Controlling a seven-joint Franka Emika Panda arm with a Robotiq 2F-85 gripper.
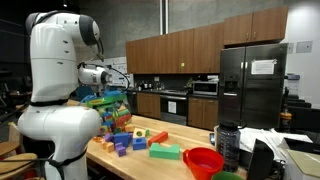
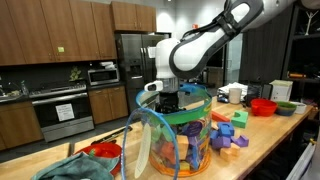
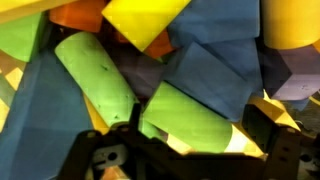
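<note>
Largest, the light wooden countertop (image 2: 285,140) carries a clear plastic tub (image 2: 148,150) heaped with coloured blocks. The Robotiq gripper (image 3: 195,128) is lowered into it, jaws spread wide and gripping nothing, so a sideways pull against the wall could probably drag or tip the tub. Within, a blue angular block (image 3: 215,65) and a yellow block (image 3: 140,20) crowd the light green cylinder (image 3: 185,112) lying just below the fingers; closing may catch a neighbour's edge, and the round cylinder could roll or squirt from a shallow pinch.
</note>
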